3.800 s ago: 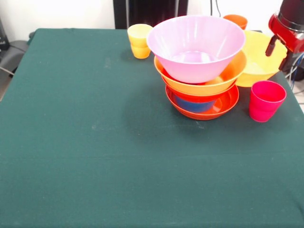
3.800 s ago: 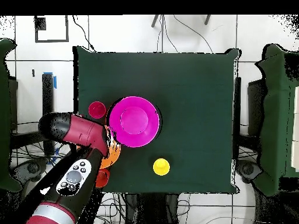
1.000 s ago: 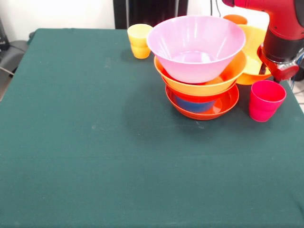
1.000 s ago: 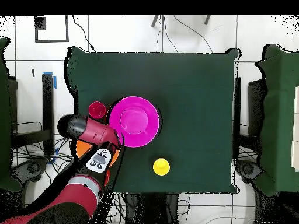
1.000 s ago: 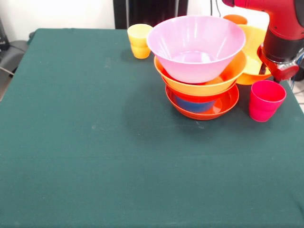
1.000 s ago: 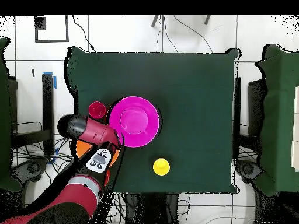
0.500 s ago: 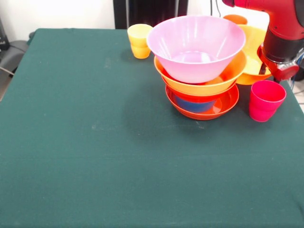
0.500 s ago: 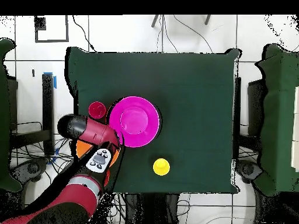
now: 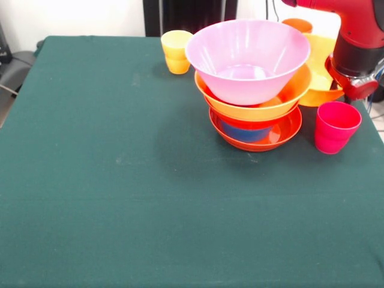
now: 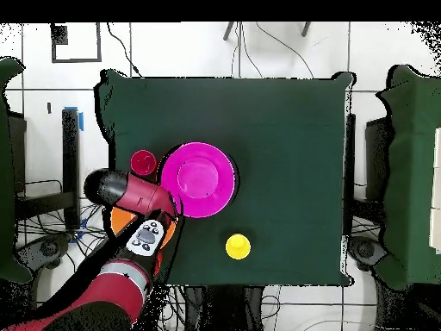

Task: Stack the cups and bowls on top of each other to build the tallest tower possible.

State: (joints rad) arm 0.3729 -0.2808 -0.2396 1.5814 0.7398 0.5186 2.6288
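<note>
Front view: my arm [image 9: 354, 54] hangs over the yellow bowl [image 9: 321, 72], jaws hidden, grip unknowable; beside them stands the tower [image 9: 252, 84], whose pink bowl [image 9: 247, 57] a careless swing could topple.

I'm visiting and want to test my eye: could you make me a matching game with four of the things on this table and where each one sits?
Things:
1. pink bowl
2. blue bowl
3. yellow cup
4. red-pink cup

Places:
A. alone near the table's far edge
B. top of the tower
C. on the cloth beside the tower, below the red arm
D. inside the lowest red-orange bowl

Pairs: 1-B, 2-D, 3-A, 4-C
</note>
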